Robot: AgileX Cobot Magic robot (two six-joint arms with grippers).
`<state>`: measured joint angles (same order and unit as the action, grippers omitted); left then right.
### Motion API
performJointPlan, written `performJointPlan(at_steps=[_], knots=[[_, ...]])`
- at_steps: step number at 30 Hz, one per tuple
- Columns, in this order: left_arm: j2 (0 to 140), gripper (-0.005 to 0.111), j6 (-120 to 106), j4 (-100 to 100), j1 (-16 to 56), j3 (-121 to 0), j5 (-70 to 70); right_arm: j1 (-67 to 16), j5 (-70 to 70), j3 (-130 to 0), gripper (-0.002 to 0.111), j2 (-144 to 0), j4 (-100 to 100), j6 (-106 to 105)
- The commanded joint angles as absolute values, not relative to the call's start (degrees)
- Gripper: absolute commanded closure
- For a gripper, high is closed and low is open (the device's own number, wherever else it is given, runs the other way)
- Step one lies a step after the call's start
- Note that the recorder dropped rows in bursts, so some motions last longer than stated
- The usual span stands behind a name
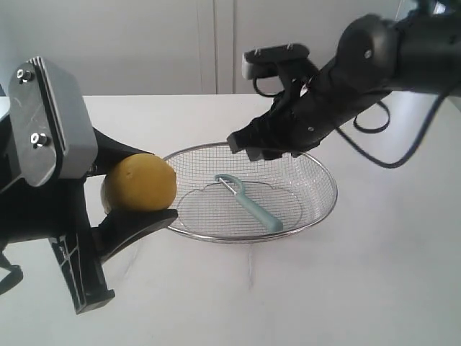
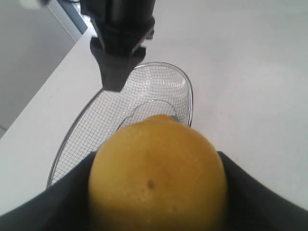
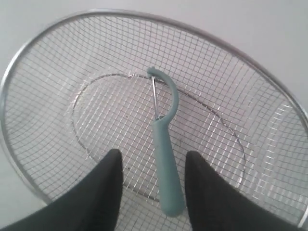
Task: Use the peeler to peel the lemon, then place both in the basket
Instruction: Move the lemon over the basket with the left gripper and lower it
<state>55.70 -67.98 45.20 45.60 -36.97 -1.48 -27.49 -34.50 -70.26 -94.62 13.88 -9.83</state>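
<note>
With the peeler (image 1: 252, 204) lying in the basket (image 1: 245, 240) beneath the parted, empty right claw (image 1: 252, 146), the left claw (image 1: 148, 186), clamped on the lemon (image 1: 140, 182) beside the rim, should clear that rim, then release low.

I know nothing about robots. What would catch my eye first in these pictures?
The bright yellow lemon stands out first, clamped in the left end effector at the left of the exterior view, beside the basket. Next comes the pale green peeler lying in the basket, with the right end effector hanging open above it.
</note>
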Motion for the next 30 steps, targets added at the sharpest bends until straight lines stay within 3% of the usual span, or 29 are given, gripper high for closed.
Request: performJointPlan(at_steps=[1,9,14,19,24,30], knots=[[55.32,0.107,-67.61,45.96,46.05,-36.73,-2.61,-27.57,-40.73,-67.92,0.081,-82.87,9.29,-10.39],[55.32,0.107,-67.61,45.96,46.05,-36.73,-2.61,-27.35,-37.14,-51.7,0.102,-61.03,-4.61,-10.26],[55.61,0.107,-67.61,45.96,45.79,-36.73,-2.45,-27.35,-29.72,-46.73,0.103,-52.17,-4.97,-10.26],[61.76,0.107,-65.73,48.54,45.54,-38.57,9.78,-27.35,-29.02,-46.73,0.103,-46.04,-4.86,-10.12],[76.41,0.107,-63.77,49.31,40.64,-52.16,-3.28,-27.35,-29.02,-46.73,0.103,-44.67,-4.86,-10.02],[95.83,0.107,-44.49,39.06,33.12,-75.87,-21.45,-27.35,-29.01,-46.73,0.103,-44.7,-4.86,-8.27]])
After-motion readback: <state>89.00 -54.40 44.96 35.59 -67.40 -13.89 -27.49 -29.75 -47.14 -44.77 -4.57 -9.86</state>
